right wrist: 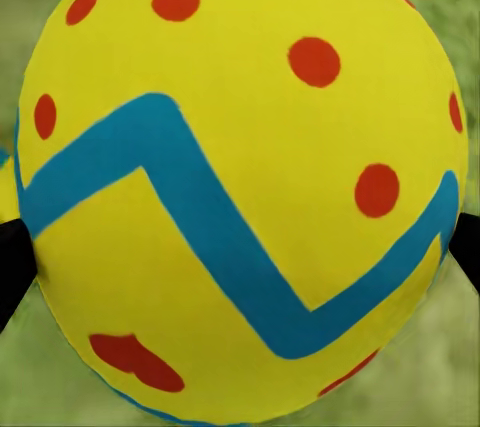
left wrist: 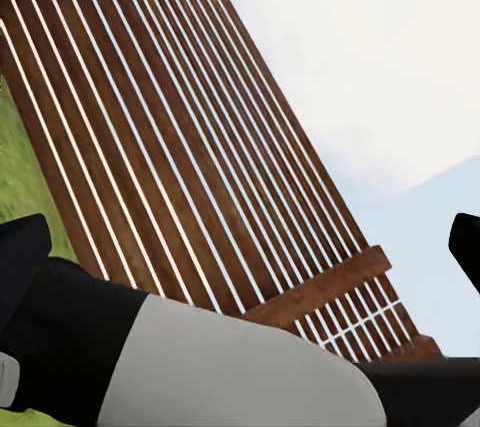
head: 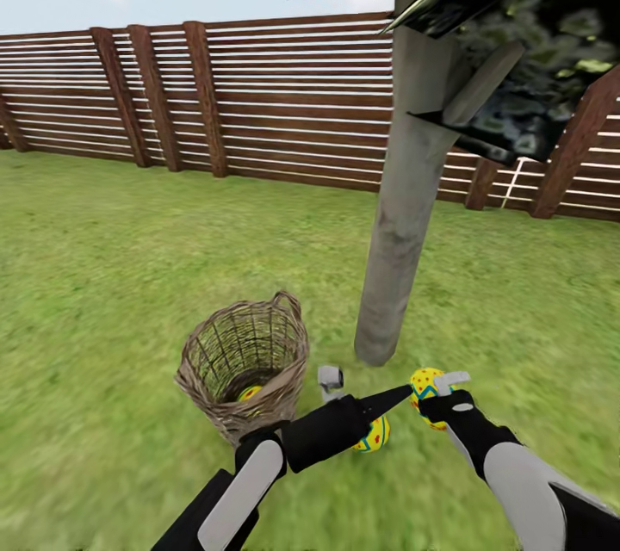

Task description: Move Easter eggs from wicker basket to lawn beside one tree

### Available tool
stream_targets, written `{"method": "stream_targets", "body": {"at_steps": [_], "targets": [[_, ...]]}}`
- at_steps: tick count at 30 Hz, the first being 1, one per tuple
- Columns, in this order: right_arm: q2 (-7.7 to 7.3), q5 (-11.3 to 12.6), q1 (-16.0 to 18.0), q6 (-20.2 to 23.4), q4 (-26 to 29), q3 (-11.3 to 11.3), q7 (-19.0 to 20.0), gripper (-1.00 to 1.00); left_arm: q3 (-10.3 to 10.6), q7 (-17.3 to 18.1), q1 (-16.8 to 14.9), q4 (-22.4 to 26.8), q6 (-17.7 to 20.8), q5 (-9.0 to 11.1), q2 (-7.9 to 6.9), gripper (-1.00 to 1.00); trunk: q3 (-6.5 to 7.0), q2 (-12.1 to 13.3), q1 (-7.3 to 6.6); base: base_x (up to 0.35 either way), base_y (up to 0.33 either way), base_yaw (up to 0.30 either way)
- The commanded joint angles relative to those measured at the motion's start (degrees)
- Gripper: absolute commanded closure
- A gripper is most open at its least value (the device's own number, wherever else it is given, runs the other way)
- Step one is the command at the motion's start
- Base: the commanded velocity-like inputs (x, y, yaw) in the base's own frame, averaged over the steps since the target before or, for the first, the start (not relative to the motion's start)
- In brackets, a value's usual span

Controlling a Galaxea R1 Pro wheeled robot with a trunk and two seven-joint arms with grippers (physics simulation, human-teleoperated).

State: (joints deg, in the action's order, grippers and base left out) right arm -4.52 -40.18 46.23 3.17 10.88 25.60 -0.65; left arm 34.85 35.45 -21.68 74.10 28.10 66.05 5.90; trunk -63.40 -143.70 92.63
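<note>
The wicker basket (head: 245,362) stands on the lawn (head: 112,275), left of the tree (head: 400,224) trunk. One Easter egg (head: 250,393) shows low inside it. A second egg (head: 374,436) lies on the grass near the trunk's foot, partly hidden behind my left arm. My right gripper (head: 437,393) is shut on a third egg (head: 422,382), just right of the trunk's base; in the right wrist view black fingertips (right wrist: 12,272) press both sides of this egg (right wrist: 240,177). My left gripper (head: 366,387) is open between basket and trunk, holding nothing.
A brown slatted fence (head: 284,103) closes off the garden behind the tree, and it also shows in the left wrist view as the fence (left wrist: 170,147) against sky. Dark foliage (head: 517,43) hangs overhead at the upper right. Open grass stretches to the left of the basket.
</note>
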Motion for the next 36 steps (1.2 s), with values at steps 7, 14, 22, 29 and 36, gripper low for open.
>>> {"method": "stream_targets", "body": {"at_steps": [7,14,22,29,36], "targets": [[2.48,-1.7,0.3,0.1,-2.7,0.1,-0.7,1.00,0.0,0.0,0.0,0.0,0.5,0.6,-0.01,-1.00,-1.60,-0.1,0.16,0.000,0.000,0.000],[2.44,-2.2,2.6,0.0,-2.9,0.2,-3.5,1.00,0.0,0.0,0.0,0.0,0.5,0.6,-0.01,-1.00,-3.16,-0.2,0.35,0.000,0.000,0.000],[2.39,-1.6,2.7,0.0,-2.8,0.4,-4.5,1.00,0.0,0.0,0.0,0.0,0.5,0.6,-0.01,-1.00,-4.93,-0.3,0.55,0.000,0.000,0.000],[2.41,-1.5,2.7,-1.8,-2.8,0.4,-4.5,1.00,0.0,0.0,0.0,0.0,0.5,0.5,-0.01,-1.00,-6.48,-0.4,0.73,0.000,0.000,0.000],[2.50,-1.6,2.7,-1.6,-2.8,0.4,-4.5,1.00,-0.3,0.0,0.0,0.9,0.5,0.4,-0.26,-1.00,-6.70,-0.4,0.76,0.070,0.000,0.000]]}}
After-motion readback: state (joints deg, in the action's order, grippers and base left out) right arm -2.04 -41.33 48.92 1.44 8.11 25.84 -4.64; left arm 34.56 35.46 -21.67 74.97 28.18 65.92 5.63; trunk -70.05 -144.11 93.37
